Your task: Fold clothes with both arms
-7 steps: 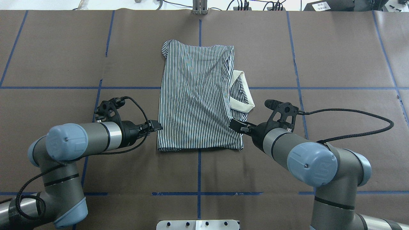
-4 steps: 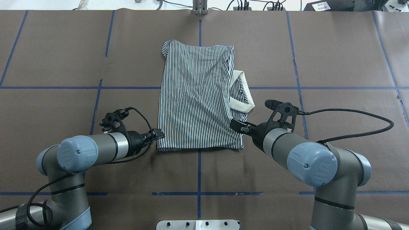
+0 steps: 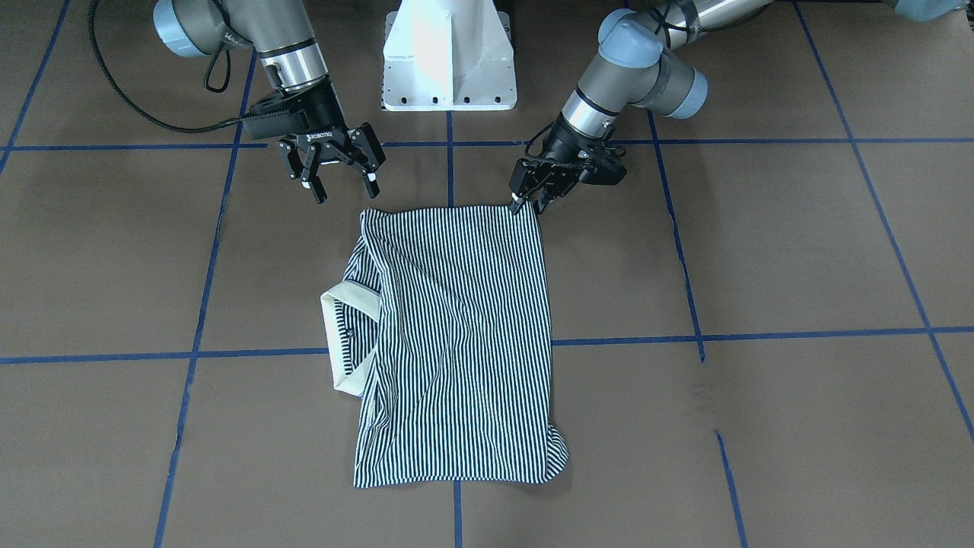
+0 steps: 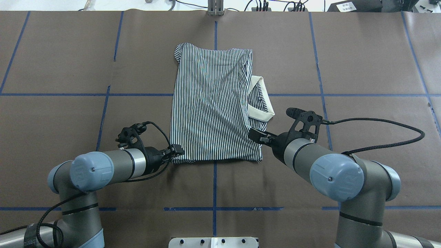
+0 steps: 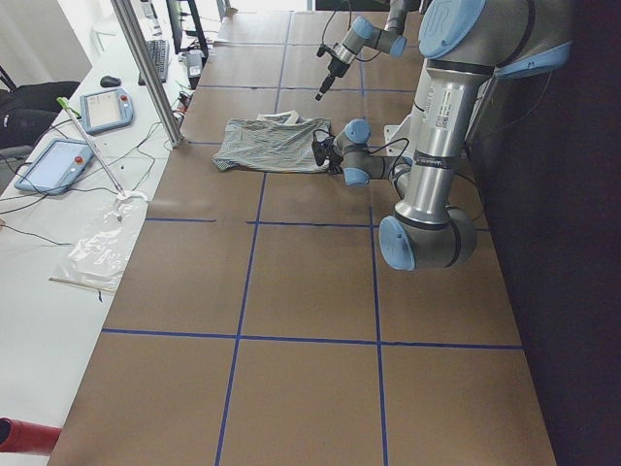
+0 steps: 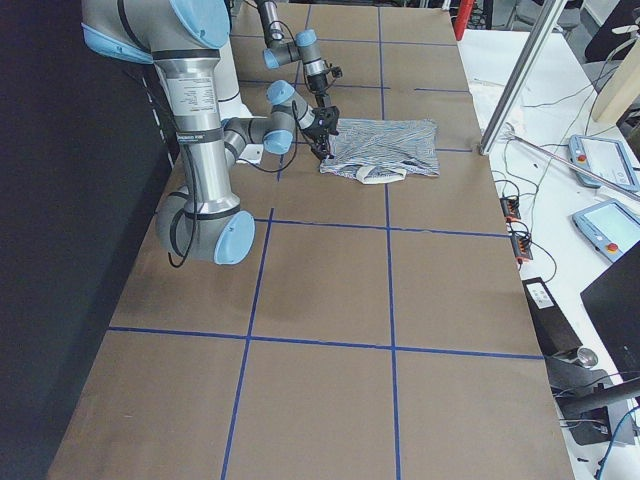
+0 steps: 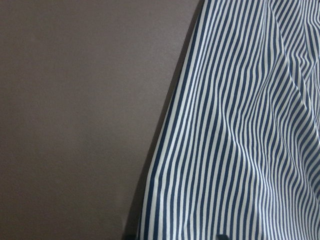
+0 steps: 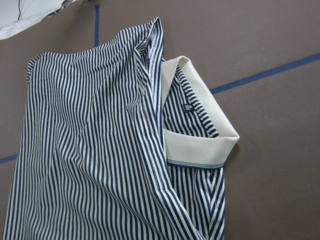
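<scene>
I see navy-and-white striped polo shirt flat at table centre, folded to rectangle, lightly wrinkled, cream collar poking out the right side. Left gripper at near-left hem corner, fingers parted. Right gripper by near-right corner, fingers spread, empty.

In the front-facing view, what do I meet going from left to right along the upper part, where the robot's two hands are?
Right hand → white pedestal base → left hand, at the striped shirt corner → left arm's light-blue joint cap. The shirt lies lower and spans several of these, so it is left out.
</scene>
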Tool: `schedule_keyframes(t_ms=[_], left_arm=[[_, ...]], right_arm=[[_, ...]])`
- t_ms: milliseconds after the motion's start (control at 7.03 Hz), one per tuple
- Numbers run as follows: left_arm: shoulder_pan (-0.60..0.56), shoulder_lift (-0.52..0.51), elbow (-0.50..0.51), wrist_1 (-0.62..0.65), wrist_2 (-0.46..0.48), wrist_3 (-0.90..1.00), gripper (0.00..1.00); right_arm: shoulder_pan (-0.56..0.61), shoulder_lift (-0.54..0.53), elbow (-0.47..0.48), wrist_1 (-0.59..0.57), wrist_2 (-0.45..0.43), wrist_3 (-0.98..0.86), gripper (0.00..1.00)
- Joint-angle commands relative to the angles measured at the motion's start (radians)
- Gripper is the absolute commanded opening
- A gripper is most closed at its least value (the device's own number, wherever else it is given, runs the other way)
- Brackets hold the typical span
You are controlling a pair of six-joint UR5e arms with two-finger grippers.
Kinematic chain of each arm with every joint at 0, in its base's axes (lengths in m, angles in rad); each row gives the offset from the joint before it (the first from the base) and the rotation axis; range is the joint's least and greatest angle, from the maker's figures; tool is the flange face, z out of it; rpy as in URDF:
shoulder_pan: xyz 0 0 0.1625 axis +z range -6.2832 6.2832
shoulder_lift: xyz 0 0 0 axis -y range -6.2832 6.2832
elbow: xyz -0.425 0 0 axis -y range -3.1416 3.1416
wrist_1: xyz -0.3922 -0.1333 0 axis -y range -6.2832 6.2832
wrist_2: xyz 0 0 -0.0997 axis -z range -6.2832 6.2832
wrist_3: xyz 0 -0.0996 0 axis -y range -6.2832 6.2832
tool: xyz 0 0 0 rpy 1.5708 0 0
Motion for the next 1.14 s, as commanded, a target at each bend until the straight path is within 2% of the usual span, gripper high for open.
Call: schedule_keyframes(t_ms=[0,427,711,996], left_arm=[[0.001,-0.002,0.002,-0.001,0.0,0.001,0.61],[0.003,-0.002,0.002,0.001,0.0,0.001,0.59],[0.006,-0.003,0.002,0.001,0.0,0.001,0.53],[0.004,-0.003,0.0,0.001,0.0,0.001,0.38]], right_arm=[[0.0,0.0,0.0,0.0,-0.001,0.003,1.0],[0.0,0.0,0.0,0.0,-0.001,0.003,1.0],[0.0,0.0,0.0,0.0,-0.001,0.003,1.0],[0.0,0.0,0.0,0.0,-0.001,0.003,1.0]])
